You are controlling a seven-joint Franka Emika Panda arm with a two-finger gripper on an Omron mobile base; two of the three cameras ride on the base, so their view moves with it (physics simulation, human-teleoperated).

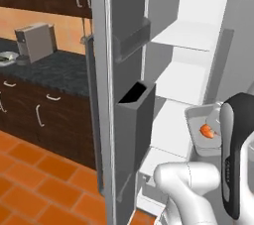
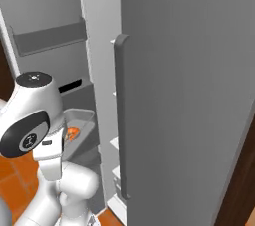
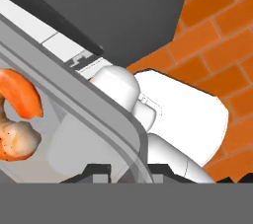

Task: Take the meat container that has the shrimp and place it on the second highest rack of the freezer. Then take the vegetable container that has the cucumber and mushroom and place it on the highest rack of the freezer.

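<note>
**Shrimp tray held up by the open freezer**

The gripper (image 3: 129, 171) is nearly shut, w/ its two tips pinched on the near rim of the tray (image 1: 194, 126). In the hand view the rim runs right between the tips, so the tray is held by its edge.

The shrimp (image 1: 208, 131) sits in the tray, orange and curled. In the hand view the shrimp (image 3: 17, 114) lies to the left of the gripper, inside the rim.

The tray is up in the air, just in front of the freezer racks (image 1: 183, 78), near a low rack. The freezer door (image 1: 124, 85) stands open on the left. The white racks go up like steps, far and above the tray.

The big thing for the next move: the racks lie far from the gripper and higher up. I think the 2nd highest rack is well above the tray now, so the tray likely must go up first, then in. The tray sticks out away from the gripper toward the racks, so it could slide in far end first. It should stay flat so the shrimp won't roll.

The veg box is prob. for later.
</note>
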